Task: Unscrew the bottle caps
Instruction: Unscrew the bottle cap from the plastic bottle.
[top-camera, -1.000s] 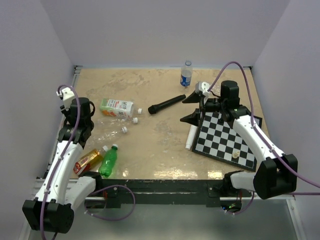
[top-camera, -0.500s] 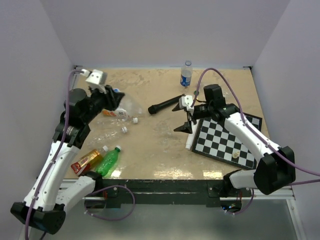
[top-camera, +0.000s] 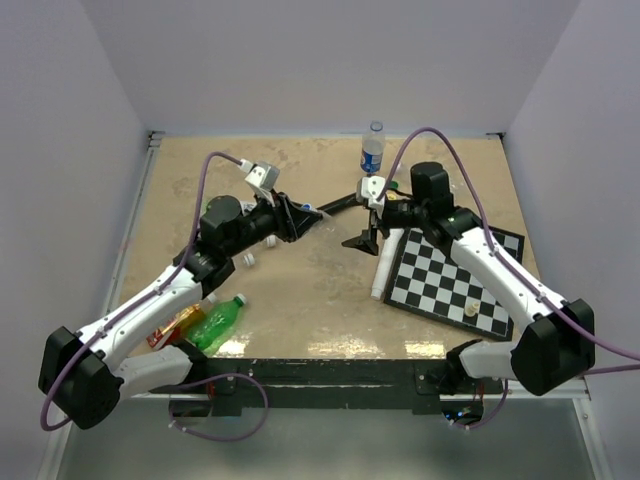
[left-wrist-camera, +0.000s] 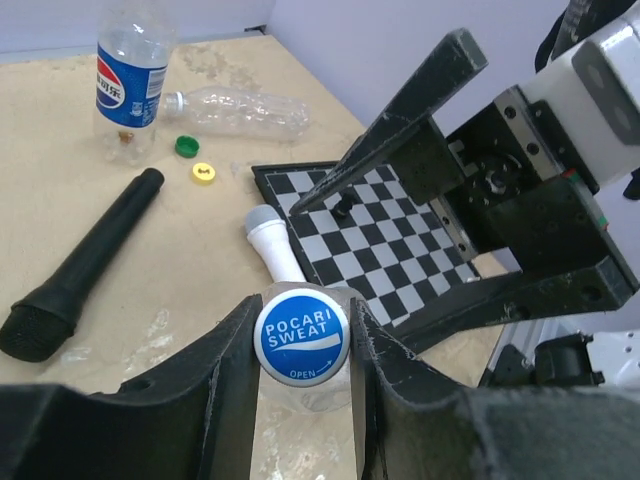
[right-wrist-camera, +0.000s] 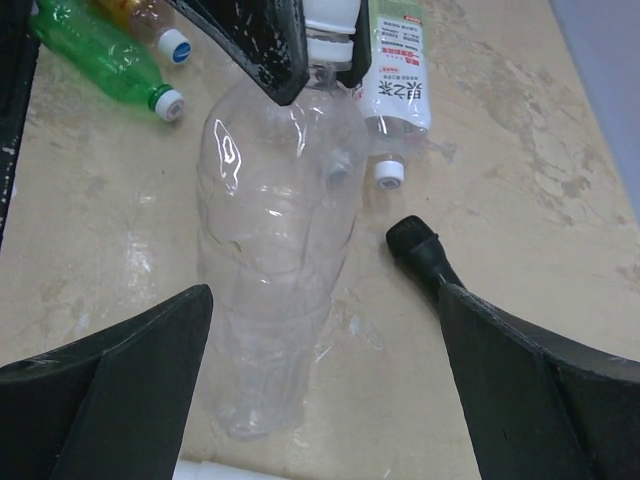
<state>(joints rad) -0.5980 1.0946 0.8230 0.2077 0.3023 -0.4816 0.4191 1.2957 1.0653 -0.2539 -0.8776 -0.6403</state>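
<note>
A clear crinkled bottle (right-wrist-camera: 275, 250) hangs over the middle of the table, pointing toward my right arm. Its blue-and-white Pocari Sweat cap (left-wrist-camera: 301, 337) is pinched between the fingers of my left gripper (top-camera: 300, 215), which is shut on it. My right gripper (right-wrist-camera: 322, 300) stands wide open facing the bottle's base, one finger on each side and apart from it. A Pepsi-labelled bottle (top-camera: 372, 150) stands at the back. A green bottle (top-camera: 220, 320) and an amber one (top-camera: 175, 322) lie at the near left.
A black microphone (left-wrist-camera: 85, 270) lies just beyond the bottle, a white microphone (top-camera: 383, 272) beside the chessboard (top-camera: 450, 275) at right. Loose green (left-wrist-camera: 186, 146) and yellow (left-wrist-camera: 204, 173) caps and another clear bottle (left-wrist-camera: 240, 108) lie near the Pepsi bottle. A white-and-green labelled bottle lies at left.
My left arm has swung from the table's left side to the middle, carrying the clear bottle by its cap. My right gripper has shifted left toward it, still open.
</note>
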